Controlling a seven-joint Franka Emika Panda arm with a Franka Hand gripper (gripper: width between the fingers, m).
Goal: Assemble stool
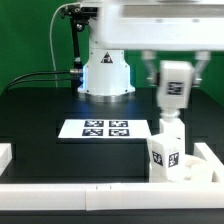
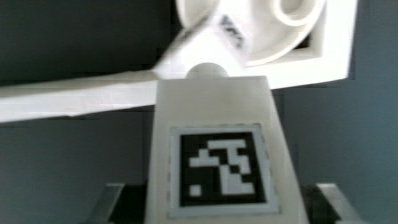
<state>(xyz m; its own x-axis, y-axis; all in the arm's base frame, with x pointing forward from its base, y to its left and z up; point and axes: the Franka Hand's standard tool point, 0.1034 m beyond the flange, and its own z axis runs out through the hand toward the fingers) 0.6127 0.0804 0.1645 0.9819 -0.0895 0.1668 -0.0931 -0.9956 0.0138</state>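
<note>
The arm (image 1: 107, 68) has glossy white rounded shells; black cables (image 1: 40, 75) trail from its base, and its two fingers (image 2: 112, 204) are dark grey.

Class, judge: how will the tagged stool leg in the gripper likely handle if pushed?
The leg looks like rigid moulded plastic, so probably stiff. Its smooth faces may slip in the gripper. Chunky and flat-sided, it probably won't roll.
</note>
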